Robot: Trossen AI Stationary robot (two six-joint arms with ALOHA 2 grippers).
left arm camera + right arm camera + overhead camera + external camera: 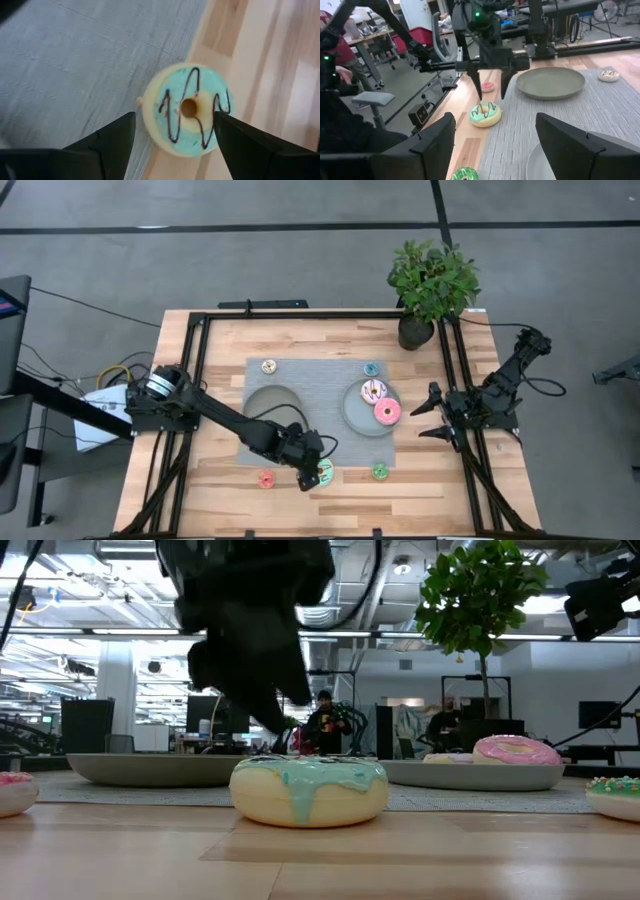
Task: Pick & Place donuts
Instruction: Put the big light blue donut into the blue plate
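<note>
On the near left of the table [220, 340], a small red donut [266, 479] lies on the bare wood, just off the grey mat [310, 375]. Next to it the left gripper [312, 470] hangs over the mint-green donut [324, 473], fingers spread apart with one on each side and neither touching; the left wrist view shows the donut [187, 110] with its dark zigzag icing between the two fingers, lying on the wood right at the mat's edge. In the low view it sits flat on the table [309, 790] under the dark gripper.

Further back on the mat's left half lies an empty grey plate [274, 404], and beyond it, near the mat's far edge, a small tan donut [268, 366].

To the right, a second grey plate [352, 415] carries two large donuts touching each other: the white-lilac sprinkled donut [373, 390] and the pink donut [387, 413]. A small blue donut [371, 368] lies on the mat behind this plate, and a small green donut [380, 471] sits on the wood near the table's front edge.

At the right edge, the right gripper [432, 412] waits with its fingers wide apart, holding nothing. A potted plant [430, 285] stands at the far right corner.
</note>
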